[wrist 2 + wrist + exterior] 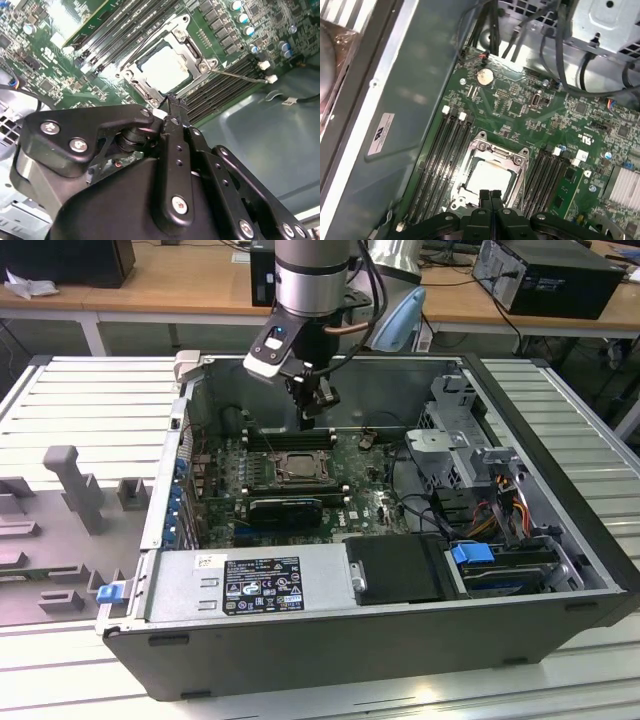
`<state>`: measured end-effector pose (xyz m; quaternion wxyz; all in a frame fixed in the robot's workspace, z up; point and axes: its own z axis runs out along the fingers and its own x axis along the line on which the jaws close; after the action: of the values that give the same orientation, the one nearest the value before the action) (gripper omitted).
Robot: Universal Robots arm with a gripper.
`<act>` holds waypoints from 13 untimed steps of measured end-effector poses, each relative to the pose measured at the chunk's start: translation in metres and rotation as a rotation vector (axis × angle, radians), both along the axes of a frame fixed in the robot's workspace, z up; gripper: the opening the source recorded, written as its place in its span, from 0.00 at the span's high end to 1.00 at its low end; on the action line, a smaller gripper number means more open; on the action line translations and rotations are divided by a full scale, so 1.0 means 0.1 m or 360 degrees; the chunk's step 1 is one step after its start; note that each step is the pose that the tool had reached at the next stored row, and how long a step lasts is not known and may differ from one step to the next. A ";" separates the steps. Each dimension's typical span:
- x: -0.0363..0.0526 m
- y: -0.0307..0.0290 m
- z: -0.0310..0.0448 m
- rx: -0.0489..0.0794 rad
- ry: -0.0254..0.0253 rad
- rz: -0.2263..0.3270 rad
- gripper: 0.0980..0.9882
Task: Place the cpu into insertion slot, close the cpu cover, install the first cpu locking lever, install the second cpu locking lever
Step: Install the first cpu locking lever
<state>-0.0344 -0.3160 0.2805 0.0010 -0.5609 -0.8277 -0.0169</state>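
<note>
The gripper [490,194] is closest to the lens in both wrist views, all black linkages and screw heads. Its two fingers are pressed together tip to tip, with nothing between them. In the exterior view it hangs just above the insertion slot [270,472].

The cpu [165,67] lies flat in the slot, pale face up. It is square, so it has no long axis, and its sides run parallel to the memory slots [442,160] flanking the slot on two sides. The cpu cover [495,151] lies down over the slot, and the cpu shows through its window.

In the first wrist view the fingertips hide the edge of the slot nearest them. In the second wrist view a thin rod [235,75] runs from one corner of the slot out over the memory slots; I cannot tell whether it is a lever or a cable.

The slot sits on a green motherboard [555,115] inside an open computer case [350,650]. The case rests on a ribbed grey metal table [90,390], with wooden desks [180,280] beyond.
</note>
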 end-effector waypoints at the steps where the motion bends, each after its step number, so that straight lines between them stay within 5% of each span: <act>1: 0.000 0.000 0.000 0.0000 0.00000 0.0024 0.99; 13: 0.000 0.000 0.000 0.0000 0.00000 0.0218 0.99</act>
<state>-0.0344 -0.3160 0.2805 0.0021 -0.5030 -0.8641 -0.0167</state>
